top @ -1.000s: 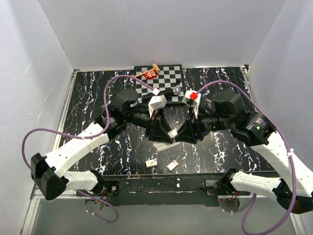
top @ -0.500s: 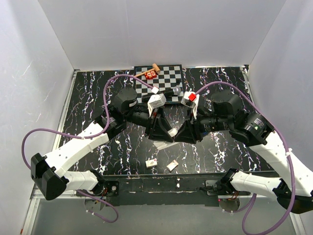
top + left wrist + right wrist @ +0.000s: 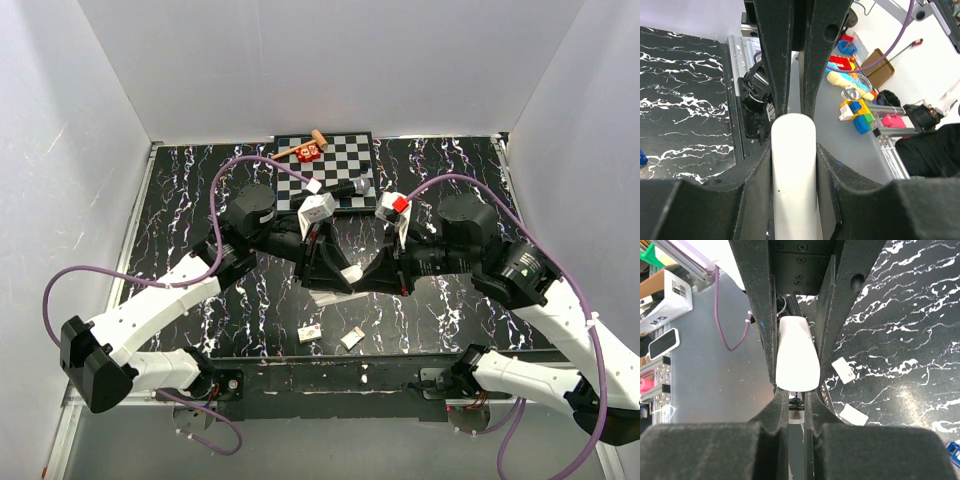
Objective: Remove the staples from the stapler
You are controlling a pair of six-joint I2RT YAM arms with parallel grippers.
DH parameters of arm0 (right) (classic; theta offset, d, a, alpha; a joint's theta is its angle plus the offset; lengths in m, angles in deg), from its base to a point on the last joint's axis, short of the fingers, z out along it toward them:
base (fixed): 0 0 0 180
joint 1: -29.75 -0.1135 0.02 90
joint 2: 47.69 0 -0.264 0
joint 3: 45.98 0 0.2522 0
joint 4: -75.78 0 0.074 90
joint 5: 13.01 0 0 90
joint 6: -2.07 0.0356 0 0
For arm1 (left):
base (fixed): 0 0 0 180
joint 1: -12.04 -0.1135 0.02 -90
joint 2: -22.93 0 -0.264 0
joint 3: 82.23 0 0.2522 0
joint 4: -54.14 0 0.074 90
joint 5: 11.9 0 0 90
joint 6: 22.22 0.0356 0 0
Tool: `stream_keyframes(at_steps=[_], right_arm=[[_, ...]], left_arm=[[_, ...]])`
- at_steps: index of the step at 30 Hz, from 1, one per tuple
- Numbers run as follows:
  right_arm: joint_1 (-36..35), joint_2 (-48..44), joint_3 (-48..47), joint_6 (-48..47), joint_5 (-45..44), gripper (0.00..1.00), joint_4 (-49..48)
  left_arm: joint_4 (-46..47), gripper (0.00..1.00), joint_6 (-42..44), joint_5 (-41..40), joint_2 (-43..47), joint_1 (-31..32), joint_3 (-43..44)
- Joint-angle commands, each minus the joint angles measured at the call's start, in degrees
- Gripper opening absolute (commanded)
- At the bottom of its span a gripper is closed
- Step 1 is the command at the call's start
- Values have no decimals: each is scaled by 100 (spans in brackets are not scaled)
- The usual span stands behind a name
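My left gripper (image 3: 334, 274) and right gripper (image 3: 374, 273) meet tip to tip above the middle of the marble table. Between them is the white stapler. In the left wrist view the left gripper (image 3: 793, 167) is shut on the stapler's body (image 3: 793, 150). In the right wrist view the stapler's rounded white end (image 3: 798, 355) lies between the left fingers, and my right gripper (image 3: 798, 407) is closed to a narrow gap on a thin part at its tip. Something blue shows only as a sliver at frame edges (image 3: 641, 160) (image 3: 954, 451). The stapler's white end shows in the top view.
A checkerboard mat (image 3: 352, 150) lies at the back with a black microphone (image 3: 345, 187), a red block (image 3: 307, 151) and a small wooden mallet (image 3: 300, 146). Two small white cards (image 3: 311, 330) (image 3: 351, 340) lie near the front edge (image 3: 844, 370). White walls enclose three sides.
Both arms have shifted slightly, the right wrist a little to the right and the left elbow a little lower. The grippers stay joined on the white stapler.
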Motion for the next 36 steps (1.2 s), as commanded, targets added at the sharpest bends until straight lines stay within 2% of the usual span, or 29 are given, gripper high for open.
stream_keyframes(at_steps=[1, 4, 15, 36], right_arm=[[-113, -137, 350, 91, 255, 1, -161], [-121, -225, 543, 179, 307, 1, -319], [-183, -435, 1027, 407, 439, 1, -636], [-332, -664, 1502, 645, 712, 1, -786]], left_arm=[[1241, 0, -550, -365, 498, -76, -160], [1506, 0, -744, -566, 595, -94, -301], [1331, 0, -621, -1323, 946, -129, -354], [1646, 0, -727, -2000, 1219, -270, -565]])
